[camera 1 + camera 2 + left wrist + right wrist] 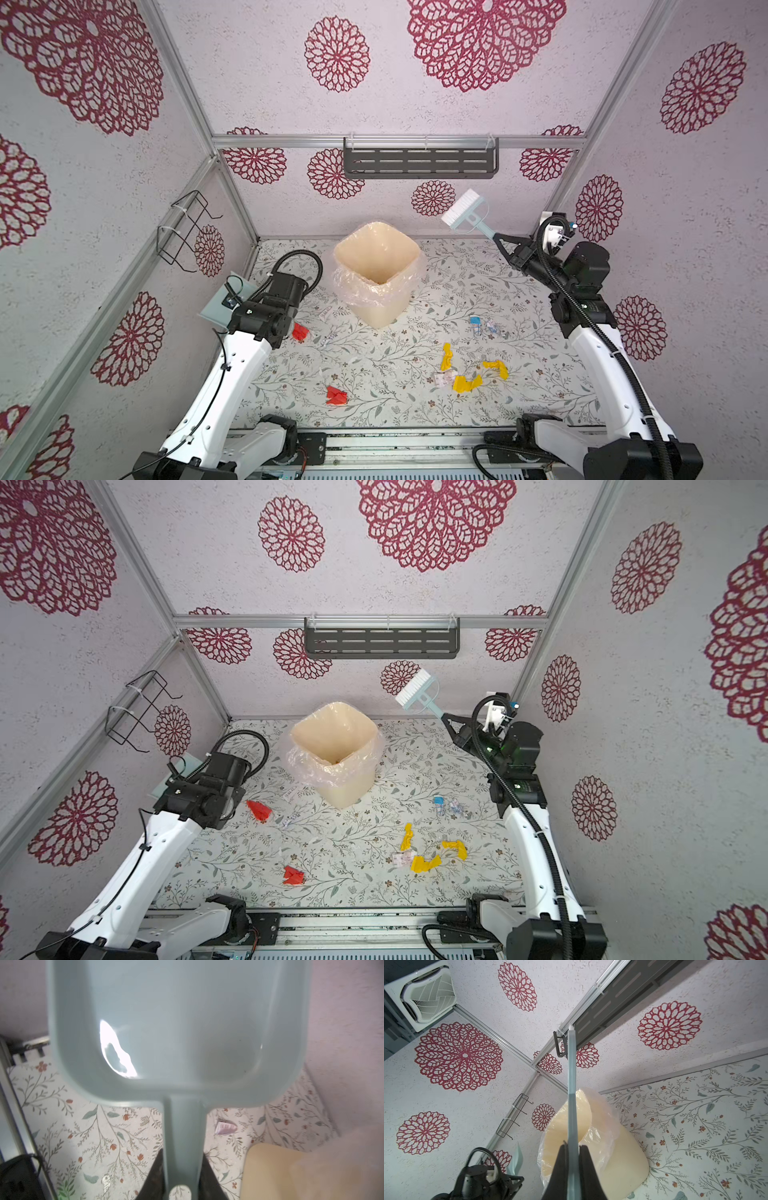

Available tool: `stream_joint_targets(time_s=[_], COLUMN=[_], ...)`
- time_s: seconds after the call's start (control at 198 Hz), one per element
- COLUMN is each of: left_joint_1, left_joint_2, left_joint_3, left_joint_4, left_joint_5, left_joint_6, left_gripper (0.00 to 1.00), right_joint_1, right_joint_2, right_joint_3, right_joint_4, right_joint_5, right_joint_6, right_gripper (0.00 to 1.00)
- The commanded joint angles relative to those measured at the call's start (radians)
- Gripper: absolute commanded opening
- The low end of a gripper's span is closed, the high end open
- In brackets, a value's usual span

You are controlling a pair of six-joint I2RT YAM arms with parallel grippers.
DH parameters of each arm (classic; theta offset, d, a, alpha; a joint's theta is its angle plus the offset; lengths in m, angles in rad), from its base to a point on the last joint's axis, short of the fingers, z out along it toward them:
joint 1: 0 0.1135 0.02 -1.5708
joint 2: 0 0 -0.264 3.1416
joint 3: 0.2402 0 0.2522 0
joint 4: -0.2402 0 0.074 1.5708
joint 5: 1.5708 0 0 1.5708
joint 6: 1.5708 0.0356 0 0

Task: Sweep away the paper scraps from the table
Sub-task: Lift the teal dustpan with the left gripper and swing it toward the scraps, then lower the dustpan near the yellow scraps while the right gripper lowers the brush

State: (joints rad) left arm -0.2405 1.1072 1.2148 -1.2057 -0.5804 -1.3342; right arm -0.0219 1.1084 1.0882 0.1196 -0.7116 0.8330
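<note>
leafy tabletop (457, 282) littered with paper scraps (467, 383).
left hand (182, 1167) clamped on dustpan (176, 1022), right hand (498, 240) clamped on brush (461, 210) aloft; brisk strokes may flick scraps off the edge.

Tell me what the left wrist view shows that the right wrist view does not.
Only the left wrist view: the inside of the dustpan, its handle in the left hand, and a white paper scrap. Only the right wrist view: the brush edge-on in the right hand, the dark shelf, a ceiling vent. Both: the bin and the table.
</note>
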Motion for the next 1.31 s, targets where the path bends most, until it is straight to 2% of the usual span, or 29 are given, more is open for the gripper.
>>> stream_joint_targets(time_s=[0.0,0.131,0.339,0.627,0.688,0.764,0.885,1.194,1.31], left_joint_1=[-0.02,-0.098,-0.264,-0.516,-0.556,-0.6,-0.643,-0.734,-0.764], left_joint_2=[0.045,0.136,0.322,0.577,0.606,0.605,0.619,0.637,0.636], left_joint_3=[0.168,0.369,0.666,1.015,1.027,0.971,0.919,0.825,0.76], left_joint_4=[-0.065,-0.086,-0.114,-0.285,-0.296,-0.267,-0.259,-0.249,-0.236], left_joint_5=[-0.054,-0.067,-0.002,0.033,0.077,0.128,0.235,0.372,0.384], left_joint_6=[0.247,0.411,0.698,0.927,0.973,1.019,1.042,1.087,1.105], left_gripper=[0.08,0.08,0.09,0.08,0.08,0.07,0.05,0.01,0.0], right_joint_1=[-0.006,-0.008,-0.01,-0.022,-0.025,-0.03,-0.044,-0.05,-0.05], right_joint_2=[-0.004,0.006,0.034,0.062,0.062,0.063,0.061,0.092,0.096], right_joint_3=[0.076,0.15,0.31,0.434,0.443,0.452,0.458,0.462,0.446], right_joint_4=[-0.051,-0.216,-0.546,-0.89,-0.939,-0.99,-1.052,-1.21,-1.245], right_joint_5=[-0.006,0.023,0.107,0.25,0.28,0.315,0.342,0.4,0.412], right_joint_6=[-0.082,-0.183,-0.362,-0.491,-0.508,-0.526,-0.548,-0.625,-0.638], right_gripper=[0.0,0.0,0.0,0.0,0.0,0.0,0.0,0.0,0.0])
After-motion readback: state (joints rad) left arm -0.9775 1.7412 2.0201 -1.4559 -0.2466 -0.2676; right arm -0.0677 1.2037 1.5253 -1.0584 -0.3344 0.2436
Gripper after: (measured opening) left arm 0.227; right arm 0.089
